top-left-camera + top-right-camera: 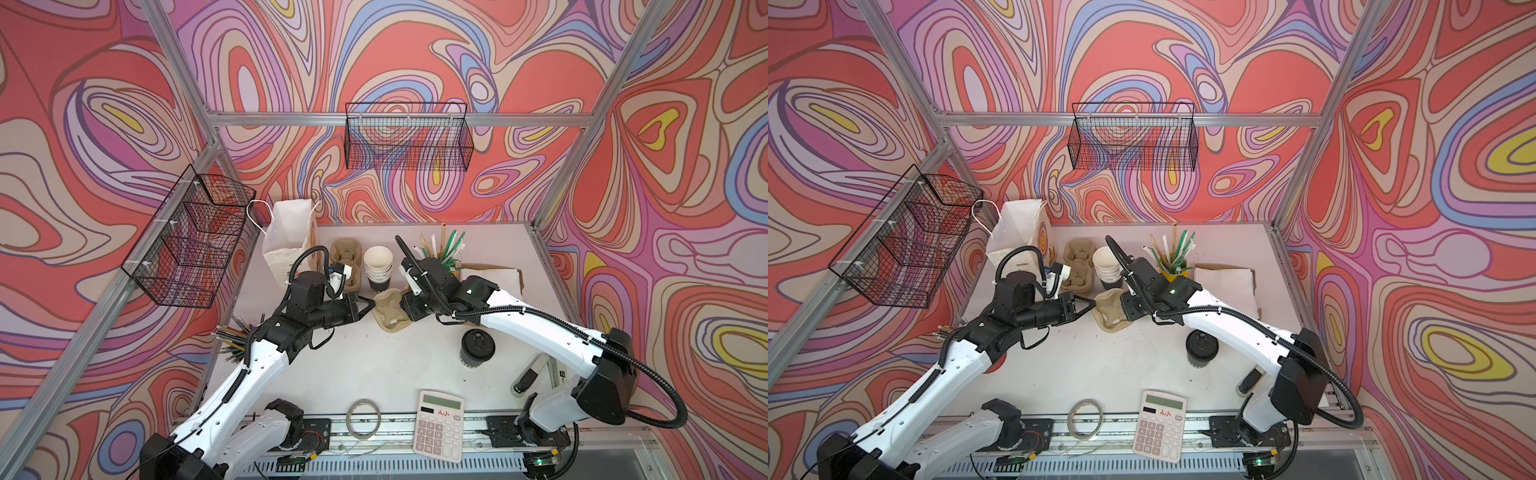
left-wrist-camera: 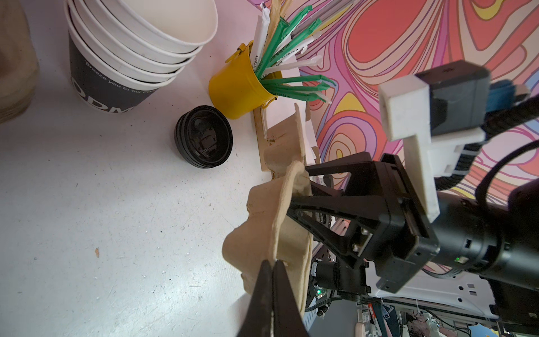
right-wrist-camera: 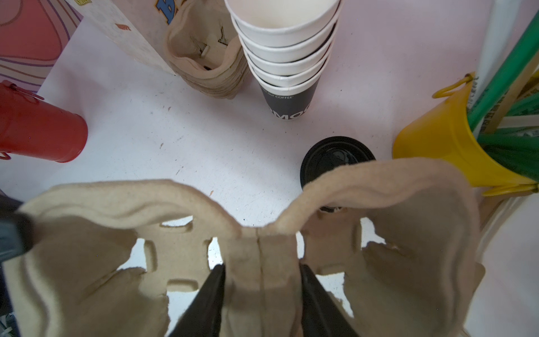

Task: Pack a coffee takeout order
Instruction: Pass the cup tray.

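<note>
We see the tan pulp carrier (image 1: pixel 390 311) near the middle of the tabletop (image 1: pixel 374 374), caught between the two arms in both top views. The left end effector (image 2: pixel 272 262) is fully closed, its fingers pinching a thin edge of the carrier's rim. The right end effector (image 3: pixel 262 267) has closed onto the carrier's centre ridge, one finger against each side, with a cup well open on either hand. The carrier's underside is clear of the tabletop. The black lidded cup (image 1: pixel 478 347) stands upright by itself, well apart from the carrier, under the right arm's forearm. The white paper bag (image 1: pixel 289 232) stands upright and open at the far left corner, just beside a stack of spare carriers (image 1: pixel 347 253). Next to those rises the stack of lidless cups (image 1: pixel 378 266), and the yellow pot of straws (image 2: pixel 239 90) sits beyond.
</note>
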Robot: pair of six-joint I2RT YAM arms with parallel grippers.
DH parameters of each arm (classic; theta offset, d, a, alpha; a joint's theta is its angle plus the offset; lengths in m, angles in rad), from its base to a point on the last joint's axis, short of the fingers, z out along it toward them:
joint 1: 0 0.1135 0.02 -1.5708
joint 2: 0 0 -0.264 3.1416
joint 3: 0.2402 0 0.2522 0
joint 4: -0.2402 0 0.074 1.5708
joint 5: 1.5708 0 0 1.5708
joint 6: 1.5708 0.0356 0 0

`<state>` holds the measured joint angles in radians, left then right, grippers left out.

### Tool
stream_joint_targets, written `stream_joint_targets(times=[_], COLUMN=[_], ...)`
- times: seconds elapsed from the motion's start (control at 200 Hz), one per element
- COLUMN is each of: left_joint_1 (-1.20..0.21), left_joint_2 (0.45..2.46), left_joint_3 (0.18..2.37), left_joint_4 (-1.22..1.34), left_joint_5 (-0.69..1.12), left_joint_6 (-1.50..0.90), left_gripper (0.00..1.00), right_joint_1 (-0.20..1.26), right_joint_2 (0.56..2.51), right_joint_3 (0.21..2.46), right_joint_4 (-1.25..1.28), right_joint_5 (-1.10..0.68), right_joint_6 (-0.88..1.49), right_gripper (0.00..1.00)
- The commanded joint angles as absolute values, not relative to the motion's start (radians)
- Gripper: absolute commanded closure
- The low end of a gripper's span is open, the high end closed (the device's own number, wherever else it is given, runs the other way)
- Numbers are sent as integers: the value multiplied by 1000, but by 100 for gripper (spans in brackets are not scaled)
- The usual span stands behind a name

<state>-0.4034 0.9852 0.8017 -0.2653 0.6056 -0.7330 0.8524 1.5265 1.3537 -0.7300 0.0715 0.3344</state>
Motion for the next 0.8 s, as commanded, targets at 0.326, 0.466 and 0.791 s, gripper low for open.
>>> stream_joint_targets(times=[0.326,0.466,0.791], left_joint_1=[-410,-409,-371], left_joint_2=[1011,1019,962], left_joint_3=[824,825,926], left_joint_4=[-216,-208,-315], left_joint_5=[603,605,461], left_joint_6=[-723,-723,-713], left_gripper=[84,81,24], right_joint_1=[854,854,854], right_joint_2=[1512,1508,1506], right_joint_3=[1329,1323,1328], right_joint_4=[-714,-703,-704], right_joint_5=[80,74,90], right_joint_6=[318,318,318], right_gripper=[64,68,69])
